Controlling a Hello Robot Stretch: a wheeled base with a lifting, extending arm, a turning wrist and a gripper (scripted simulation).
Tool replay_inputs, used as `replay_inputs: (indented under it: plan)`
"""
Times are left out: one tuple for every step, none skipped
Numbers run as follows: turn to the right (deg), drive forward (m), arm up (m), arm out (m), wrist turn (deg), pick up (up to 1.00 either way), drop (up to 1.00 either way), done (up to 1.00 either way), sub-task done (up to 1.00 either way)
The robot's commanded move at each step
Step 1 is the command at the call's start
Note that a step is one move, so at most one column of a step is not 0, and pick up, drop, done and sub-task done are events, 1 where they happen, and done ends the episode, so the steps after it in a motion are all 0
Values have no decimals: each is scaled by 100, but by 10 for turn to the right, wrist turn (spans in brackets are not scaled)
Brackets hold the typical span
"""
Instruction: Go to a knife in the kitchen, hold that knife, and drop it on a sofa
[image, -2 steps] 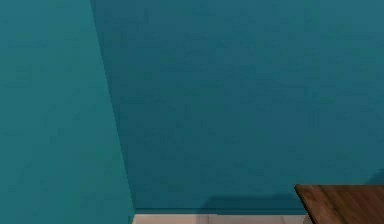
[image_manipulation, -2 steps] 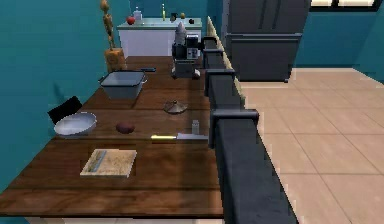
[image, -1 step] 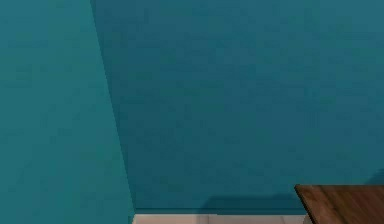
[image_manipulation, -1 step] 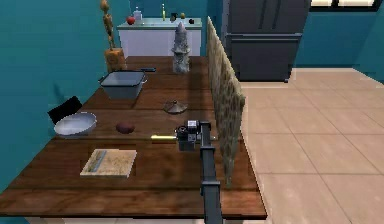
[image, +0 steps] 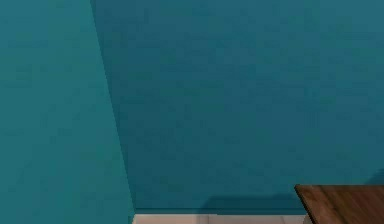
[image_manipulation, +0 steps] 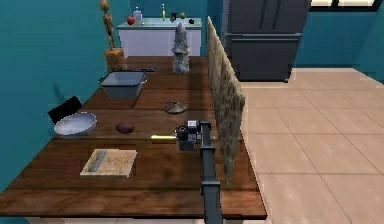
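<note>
Thin yellowish strip (image_manipulation: 160, 137) lay on table (image_manipulation: 170, 182), long axis left-right, pointing end unclear | gripper (image_manipulation: 180, 135) at its right end | grasp: cannot tell

I log by colour: walls (image: 200, 90) plain teal; table (image_manipulation: 50, 185) dark brown wood grain; floor (image_manipulation: 320, 120) beige tiles; fridge (image_manipulation: 262, 45) dark grey; bowl (image_manipulation: 75, 124) white; pan (image_manipulation: 123, 82) grey; mat (image_manipulation: 109, 162) tan, speckled; small round thing (image_manipulation: 126, 127) dark red; upright panel (image_manipulation: 228, 95) mottled tan and green.
</note>
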Motion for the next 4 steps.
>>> replay_inputs:
  plan:
    - [0, 0, 10, 0, 0, 0, 0, 0, 0]
    - [0, 0, 20, 0, 0, 0, 0, 0, 0]
    - [0, 0, 0, 0, -450, 0, 0, 0, 0]
    - [0, 0, 0, 0, -450, 0, 0, 0, 0]
